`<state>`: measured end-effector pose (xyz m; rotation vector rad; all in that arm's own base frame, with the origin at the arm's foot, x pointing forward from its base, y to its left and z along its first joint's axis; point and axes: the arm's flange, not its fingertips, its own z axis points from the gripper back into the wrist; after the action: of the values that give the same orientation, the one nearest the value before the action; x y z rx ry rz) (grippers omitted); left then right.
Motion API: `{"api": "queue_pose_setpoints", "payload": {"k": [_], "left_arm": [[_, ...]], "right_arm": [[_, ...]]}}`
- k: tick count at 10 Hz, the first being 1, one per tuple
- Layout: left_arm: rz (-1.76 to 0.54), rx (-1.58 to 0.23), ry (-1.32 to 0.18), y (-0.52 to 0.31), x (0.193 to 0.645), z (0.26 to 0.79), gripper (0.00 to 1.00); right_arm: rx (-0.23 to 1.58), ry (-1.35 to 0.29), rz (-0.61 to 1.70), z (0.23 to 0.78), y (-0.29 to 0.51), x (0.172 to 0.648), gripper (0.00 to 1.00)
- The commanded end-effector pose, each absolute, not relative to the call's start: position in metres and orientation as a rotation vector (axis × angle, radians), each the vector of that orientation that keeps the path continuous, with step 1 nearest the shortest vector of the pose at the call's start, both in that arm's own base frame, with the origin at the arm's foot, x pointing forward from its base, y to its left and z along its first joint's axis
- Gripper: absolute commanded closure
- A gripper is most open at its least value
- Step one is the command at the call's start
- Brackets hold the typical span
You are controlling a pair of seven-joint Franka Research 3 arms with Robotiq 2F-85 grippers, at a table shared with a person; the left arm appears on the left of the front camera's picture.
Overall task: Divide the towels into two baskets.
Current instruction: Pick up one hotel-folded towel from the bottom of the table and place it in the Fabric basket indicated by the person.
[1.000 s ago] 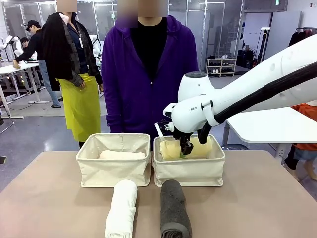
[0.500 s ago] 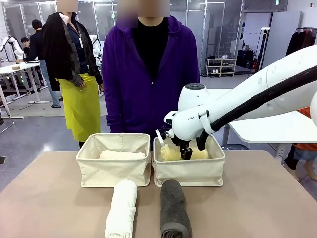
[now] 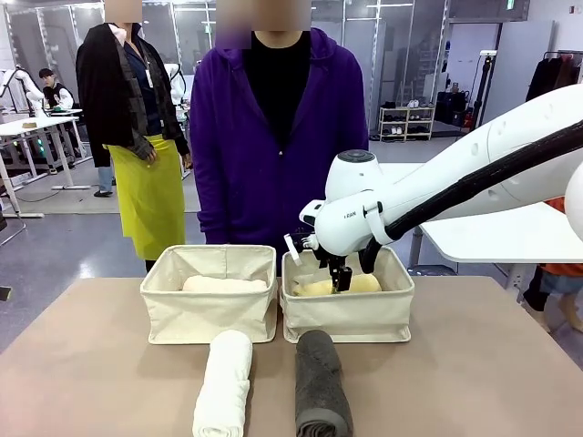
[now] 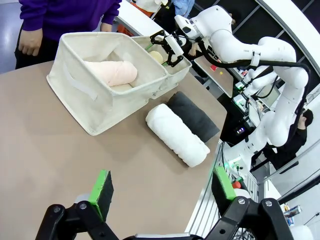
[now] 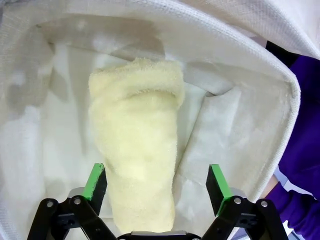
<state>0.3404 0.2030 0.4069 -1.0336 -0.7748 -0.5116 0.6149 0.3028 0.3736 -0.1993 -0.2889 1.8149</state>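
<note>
The pale yellow towel [image 3: 332, 287] [image 5: 136, 145] lies loose in the right basket [image 3: 351, 319] [image 5: 240, 107]. My right gripper [image 3: 335, 275] [image 5: 157, 182] hangs open just above it, its green pads clear of the cloth on either side. In the left basket [image 3: 208, 314] [image 4: 92, 97] rests the peach towel [image 3: 224, 284] [image 4: 112, 73]. The white towel [image 3: 224, 382] [image 4: 178, 133] and the dark grey towel [image 3: 321, 387] [image 4: 196, 115] lie side by side on the table in front of the baskets. My left gripper [image 4: 162, 192] is open over the bare near tabletop, holding nothing.
A person in a purple hoodie [image 3: 273, 137] stands right behind the baskets, one hand [image 4: 30, 42] hanging by the table's far edge. The brown tabletop [image 3: 474, 382] is free to the right and left of the rolls.
My right gripper opened and let go of the yellow towel, which sank from rim height down into the right basket. The left arm and the other towels stayed put.
</note>
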Motion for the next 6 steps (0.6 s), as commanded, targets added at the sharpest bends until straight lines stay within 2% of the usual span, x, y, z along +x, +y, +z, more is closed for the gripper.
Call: {"api": "queue_pose_setpoints", "payload": {"k": [1, 6], "left_arm": [[-0.510, -1.033, -0.782, 0.2040, 0.3385, 0.4088, 0.00], [-0.510, -1.033, -0.782, 0.2040, 0.3385, 0.4088, 0.00]], "right_arm": [[-0.196, -0.282, 1.822, 0.3700, 0.3026, 0.6141, 0.00], [-0.196, -0.282, 1.822, 0.3700, 0.3026, 0.6141, 0.00]]}}
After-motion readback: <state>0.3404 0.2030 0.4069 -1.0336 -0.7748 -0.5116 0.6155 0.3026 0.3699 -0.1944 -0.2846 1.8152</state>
